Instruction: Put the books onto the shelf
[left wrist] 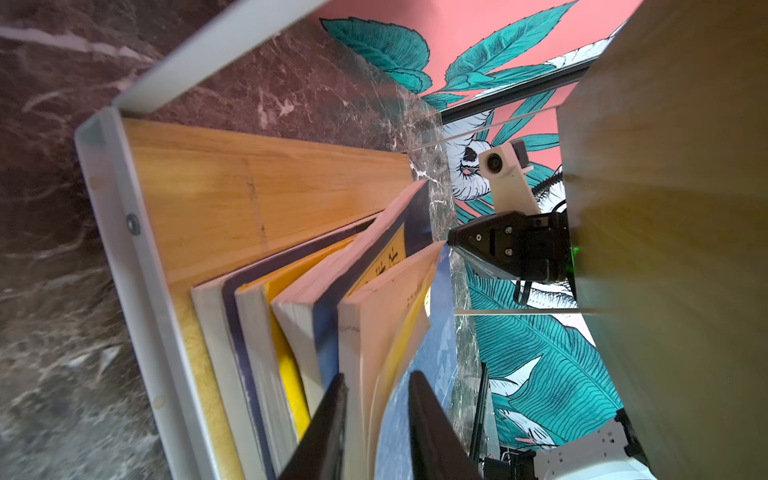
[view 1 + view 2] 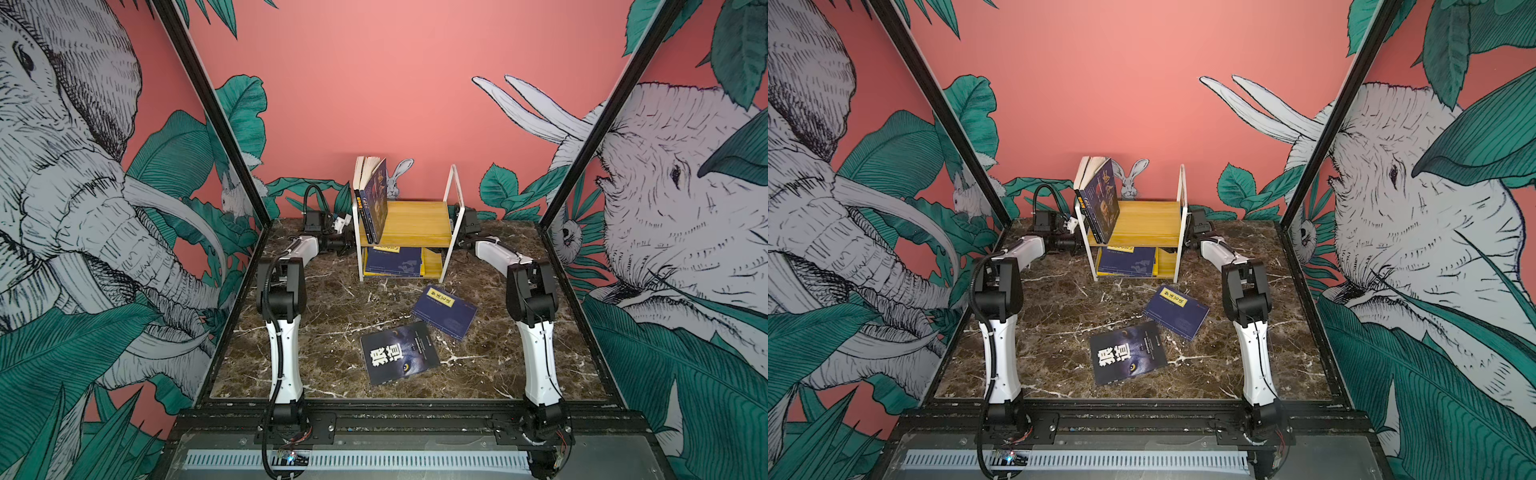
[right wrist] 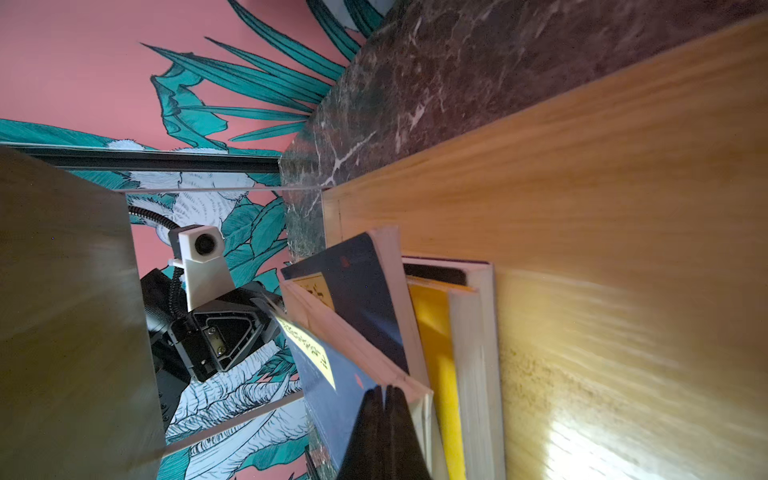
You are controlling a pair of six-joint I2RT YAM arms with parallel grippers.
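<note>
We've got the left gripper (image 1: 379,376) narrow around the top book (image 1: 386,299) on the lower shelf (image 2: 432,262), maybe pinching it, right gripper (image 3: 384,390) closed tight opposite, plus a navy book (image 2: 444,311) and a dark book (image 2: 399,357) flat on the table (image 2: 316,316).

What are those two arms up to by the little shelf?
Two robot arms are shelving books. Both reach into the shelf's lower tier from opposite sides, at a flat stack of paperbacks. The left gripper straddles the top book's edge; whether it grips is unclear. The right gripper is shut. Leaning books stand on the upper tier; a navy book and a white-lettered book lie on the table.
</note>
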